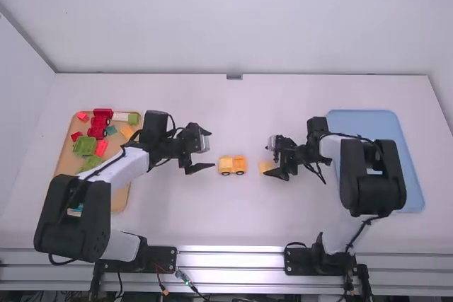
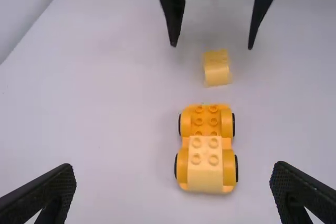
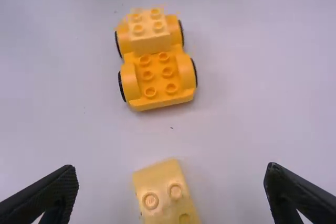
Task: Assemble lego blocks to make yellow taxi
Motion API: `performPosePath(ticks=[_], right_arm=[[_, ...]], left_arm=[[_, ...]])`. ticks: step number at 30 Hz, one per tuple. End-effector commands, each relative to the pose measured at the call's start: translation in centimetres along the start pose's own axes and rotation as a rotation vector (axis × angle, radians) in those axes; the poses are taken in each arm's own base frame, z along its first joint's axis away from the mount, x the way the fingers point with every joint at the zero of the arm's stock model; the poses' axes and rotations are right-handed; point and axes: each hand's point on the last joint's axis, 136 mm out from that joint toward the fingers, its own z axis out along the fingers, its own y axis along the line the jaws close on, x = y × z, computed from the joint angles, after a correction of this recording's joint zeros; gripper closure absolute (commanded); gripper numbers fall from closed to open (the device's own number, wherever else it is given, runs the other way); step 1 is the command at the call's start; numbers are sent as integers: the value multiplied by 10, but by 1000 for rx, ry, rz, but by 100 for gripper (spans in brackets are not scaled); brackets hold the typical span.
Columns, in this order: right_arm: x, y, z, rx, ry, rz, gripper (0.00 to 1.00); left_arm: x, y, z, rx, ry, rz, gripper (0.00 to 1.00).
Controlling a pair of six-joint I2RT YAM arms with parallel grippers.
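Observation:
My left gripper stands open to the left of the yellow car base, and my right gripper is at the loose yellow block right of it. In the left wrist view, my left gripper has nothing between its fingers; the car base carries a pale yellow block on one end. The loose block lies apart from the car. The right wrist view has my right gripper open around the loose block, touching neither side, with the car base beyond.
At the left, a brown tray holds a red vehicle piece, green pieces and several other blocks, with the left arm reaching over it. A blue tray lies at the right, partly under the right arm.

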Motion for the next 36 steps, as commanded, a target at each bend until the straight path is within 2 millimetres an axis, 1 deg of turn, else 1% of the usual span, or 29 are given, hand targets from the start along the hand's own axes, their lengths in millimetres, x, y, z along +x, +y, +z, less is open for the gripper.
performPosePath(ticks=[1,4,5,10,11,12,13,14,15,16,19,23,27,28,29,30,31,33,34,36], right_arm=[[8,-6,6,-16,5,-101,9],[15,-7,10,-30,7,-82,14],[20,-7,13,-37,16,-72,18],[31,-5,20,-57,24,-58,24],[33,-4,23,-62,26,-59,29],[34,-2,25,-67,29,-60,39],[35,-2,26,-70,32,-58,40],[36,-1,26,-71,37,-56,47],[38,-1,26,-71,45,-53,56],[39,-1,26,-71,52,-45,62],[40,-1,26,-72,61,-43,74],[41,0,26,-73,66,-40,77],[27,-3,23,-86,14,-23,76],[26,-3,22,-87,12,-22,75],[15,-6,17,-107,1,0,73],[13,-6,15,-110,1,1,73],[8,-7,12,-121,3,10,72],[-4,-8,8,-149,3,6,73],[-6,-8,8,-154,3,4,73],[-18,-10,10,-172,-3,-24,74]], left_arm=[[-5,-11,1,28,-53,-4,1],[-3,-11,2,20,-57,-33,1],[-2,-11,2,18,-58,-37,1],[-2,-13,2,21,-57,-42,1],[-2,-13,2,21,-57,-42,1],[-2,-13,2,22,-57,-41,1],[-2,-13,2,22,-57,-41,1],[-2,-13,2,21,-57,-41,1],[-2,-13,2,22,-58,-41,1],[-2,-13,2,21,-57,-42,1],[-1,-14,2,25,-54,-48,1],[1,-17,2,34,-49,-63,0],[8,-21,13,64,-48,-74,1],[9,-22,15,69,-48,-75,1],[17,-25,28,91,-49,-71,1],[19,-26,31,96,-50,-69,1],[23,-27,37,103,-53,-62,1],[29,-30,49,116,-58,-46,1],[30,-30,51,118,-59,-44,1],[37,-31,63,118,-51,-53,1]])
